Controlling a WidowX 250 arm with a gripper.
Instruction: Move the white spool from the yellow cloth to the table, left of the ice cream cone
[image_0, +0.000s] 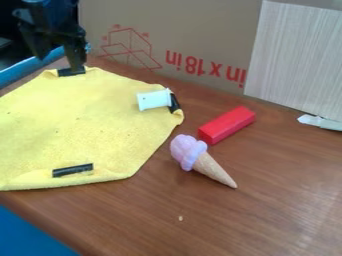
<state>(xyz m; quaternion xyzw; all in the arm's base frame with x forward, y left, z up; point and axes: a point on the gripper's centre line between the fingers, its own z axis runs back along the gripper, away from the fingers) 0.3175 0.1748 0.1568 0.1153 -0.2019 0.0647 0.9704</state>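
At the upper left hangs the black gripper, its two fingers spread apart with nothing visible between them. It is over the far left corner of a yellow cloth, by a black strip on that corner. A small white cylinder lies on its side near the cloth's right corner, against another black strip. A third black strip is near the cloth's front edge. To the right of the cloth, a red block lies behind a toy ice cream cone with a purple top, its tip toward the lower right.
The brown wooden table is bounded at the back by a cardboard box and a light grained panel. A whitish piece lies at the panel's foot. Blue surfaces show beyond the table at the left and lower left.
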